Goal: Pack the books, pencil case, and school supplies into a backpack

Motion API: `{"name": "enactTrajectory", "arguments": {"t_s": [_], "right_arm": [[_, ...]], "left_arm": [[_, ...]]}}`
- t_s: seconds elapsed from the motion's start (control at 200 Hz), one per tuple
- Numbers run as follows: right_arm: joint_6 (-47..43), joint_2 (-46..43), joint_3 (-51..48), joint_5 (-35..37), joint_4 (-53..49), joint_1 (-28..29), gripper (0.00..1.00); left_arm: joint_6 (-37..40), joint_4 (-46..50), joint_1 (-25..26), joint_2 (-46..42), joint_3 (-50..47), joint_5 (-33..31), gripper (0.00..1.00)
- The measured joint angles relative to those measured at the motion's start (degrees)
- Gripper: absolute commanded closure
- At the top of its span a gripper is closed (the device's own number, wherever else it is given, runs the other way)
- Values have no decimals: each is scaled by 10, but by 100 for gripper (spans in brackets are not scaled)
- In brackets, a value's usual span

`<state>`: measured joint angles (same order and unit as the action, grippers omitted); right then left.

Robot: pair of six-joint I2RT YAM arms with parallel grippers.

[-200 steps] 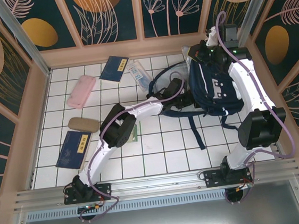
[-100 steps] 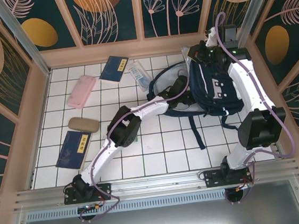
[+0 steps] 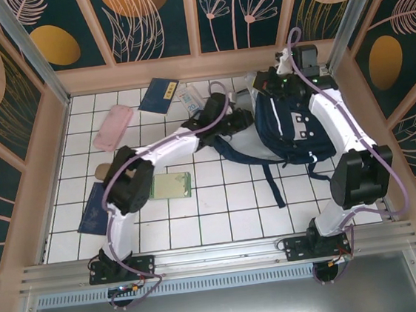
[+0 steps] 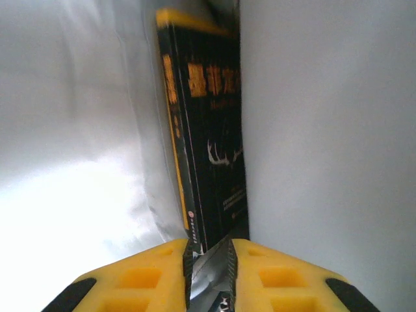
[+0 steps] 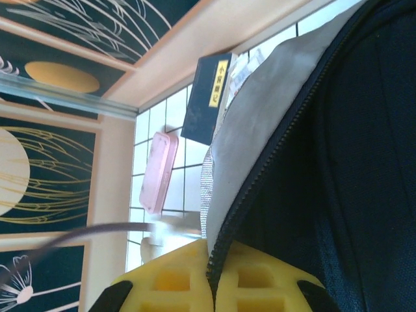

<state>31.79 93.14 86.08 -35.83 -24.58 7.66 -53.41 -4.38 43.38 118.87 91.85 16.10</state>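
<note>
My left claw [image 4: 209,250] is inside the large navy-blue fabric backpack [image 3: 294,121], which lies at the far right corner of the white-tiled tabletop [image 3: 220,199]. Its jaws stand a narrow slit apart, gripping nothing I can make out. The black book with gold lettering [image 4: 208,130] stands on edge just ahead of the tips. My right claw [image 5: 211,260] is pinched tight on the backpack's zip edge.

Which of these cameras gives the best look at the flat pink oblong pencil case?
The top external view: the flat pink oblong pencil case lies whole on the white tiled table, seen from above. The right wrist view shows it larger but slanted, beyond the navy-blue fabric backpack.
</note>
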Motion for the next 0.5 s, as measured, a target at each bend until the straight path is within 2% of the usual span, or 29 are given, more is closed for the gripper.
{"name": "enactTrajectory", "arguments": {"t_s": [0.37, 0.5], "right_arm": [[-12, 11, -73, 46, 61, 81, 100], [-18, 32, -76, 70, 68, 105, 87]], "left_arm": [[27, 39, -113, -189, -215, -54, 74], [37, 86, -159, -248, -266, -89, 74]]}}
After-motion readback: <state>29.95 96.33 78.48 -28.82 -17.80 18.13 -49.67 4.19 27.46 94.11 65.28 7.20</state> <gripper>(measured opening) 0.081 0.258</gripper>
